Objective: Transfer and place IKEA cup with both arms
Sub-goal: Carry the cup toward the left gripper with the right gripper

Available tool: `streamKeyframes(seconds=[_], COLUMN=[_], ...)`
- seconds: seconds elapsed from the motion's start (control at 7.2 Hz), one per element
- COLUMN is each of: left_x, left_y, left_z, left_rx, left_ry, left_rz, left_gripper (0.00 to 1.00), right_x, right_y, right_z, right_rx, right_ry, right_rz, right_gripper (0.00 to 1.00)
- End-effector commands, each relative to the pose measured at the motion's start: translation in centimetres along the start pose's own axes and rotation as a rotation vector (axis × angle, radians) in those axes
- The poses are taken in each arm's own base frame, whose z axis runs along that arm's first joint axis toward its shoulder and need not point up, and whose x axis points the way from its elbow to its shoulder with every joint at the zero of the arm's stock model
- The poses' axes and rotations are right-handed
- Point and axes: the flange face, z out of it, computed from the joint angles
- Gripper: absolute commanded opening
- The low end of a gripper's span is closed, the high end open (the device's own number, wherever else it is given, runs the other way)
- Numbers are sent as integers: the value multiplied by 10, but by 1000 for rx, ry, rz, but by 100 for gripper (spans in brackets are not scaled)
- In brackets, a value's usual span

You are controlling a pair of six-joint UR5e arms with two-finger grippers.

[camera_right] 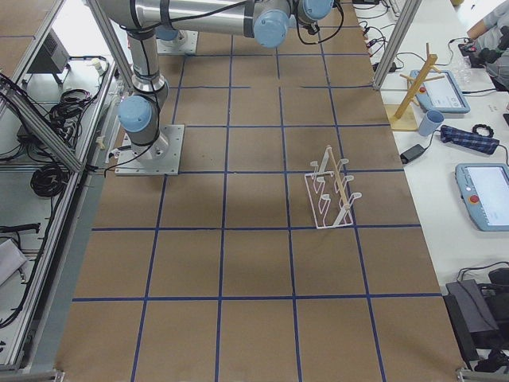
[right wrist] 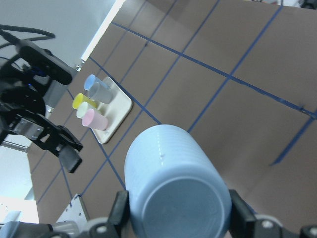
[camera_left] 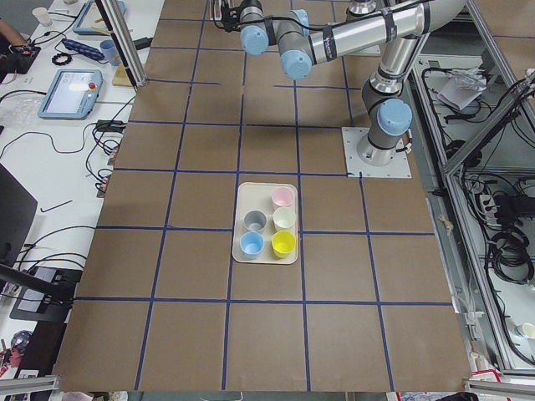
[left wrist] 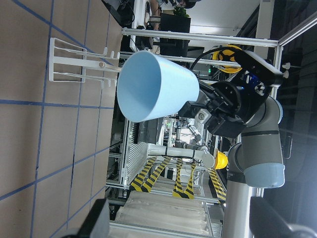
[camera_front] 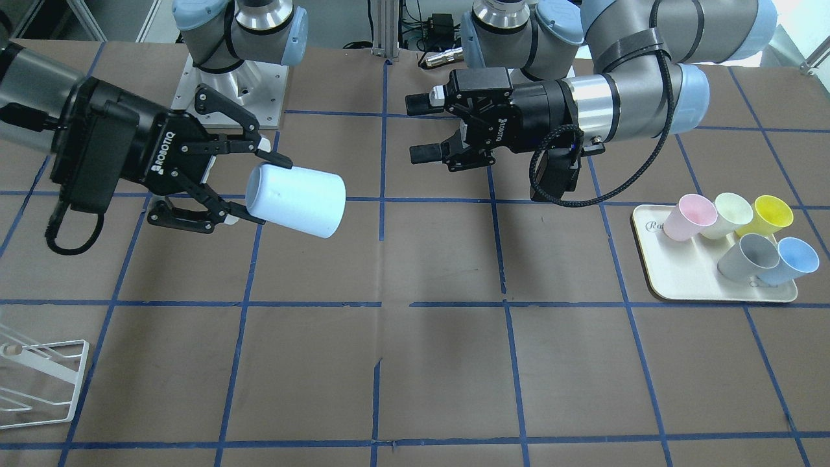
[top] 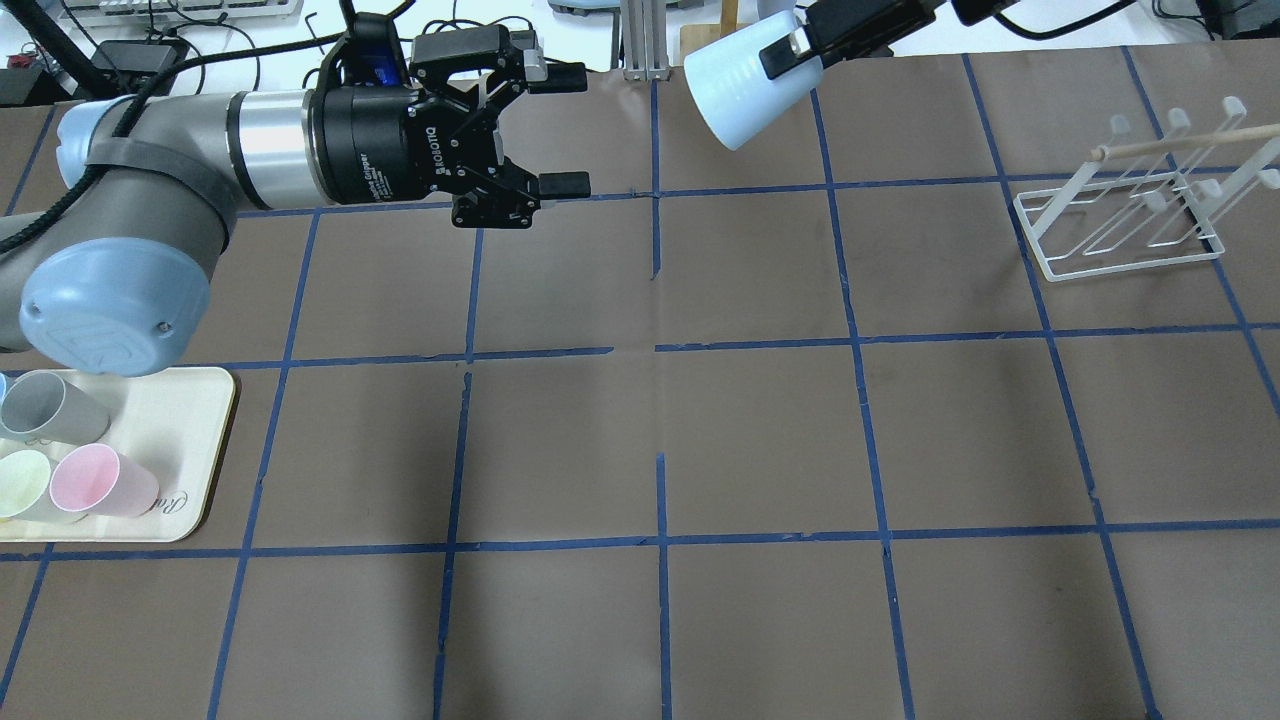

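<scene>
**While my right jaws clamp the cup, my left jaws stand apart**

Because my right gripper (camera_front: 266,189) comes in slanting down from its side, the cup (camera_front: 301,200) lies tilted in the air, clear of the table (camera_front: 441,363). My right jaws are clamped on its closed end, one finger against each side of the wall. My right wrist camera looks straight at the round bottom between those fingers. The open mouth points across at my left gripper (camera_front: 420,128), and from my left wrist camera I look right into that mouth, with the right gripper behind it.

My left jaws stand wide apart. They are level and aimed at the cup, with a plain gap between their tips and the rim, so the two grippers do not touch. A blue tape line (camera_front: 382,168) on the table runs under that gap, with the cup on one side and my left fingertips on the other.

Over on my left, well apart from both grippers, a tray (camera_front: 681,266) carries five tumblers standing mouth up: a pink cup (camera_front: 689,218), a cream cup (camera_front: 728,216), a yellow cup (camera_front: 770,215), a grey cup (camera_front: 747,257) and an other blue cup (camera_front: 789,260). On my right a white wire rack (camera_front: 39,383) stands on the table.

In the side cameras my grippers sit small at the far edge, so I can only say the cup seems to hang well above the table.
</scene>
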Motion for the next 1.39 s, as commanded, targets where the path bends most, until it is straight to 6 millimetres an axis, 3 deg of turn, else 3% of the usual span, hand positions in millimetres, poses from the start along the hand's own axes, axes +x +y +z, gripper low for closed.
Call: streamKeyframes(seconds=[0.0, 0.14, 0.28, 0.97, 1.25], left_x=[-9, -3, 4, -3, 6], left_y=[-12, -11, -10, -4, 10], left_z=[0, 1, 0, 8, 38], left_rx=[3, 4, 7, -7, -68], left_ry=[4, 46, 75, 106, 154], left_rz=[0, 4, 14, -3, -10], left_gripper=[100, 100, 100, 100, 100], right_x=[-40, -40, -35, -42, -44], right_y=[13, 24, 31, 26, 26], right_z=[21, 46, 56, 58, 63], right_rx=[15, -9, -4, 69, 66], right_ry=[-58, -90, -99, -166, -173], right_rz=[-16, -9, -11, 21, 8], right_gripper=[58, 58, 59, 65, 66])
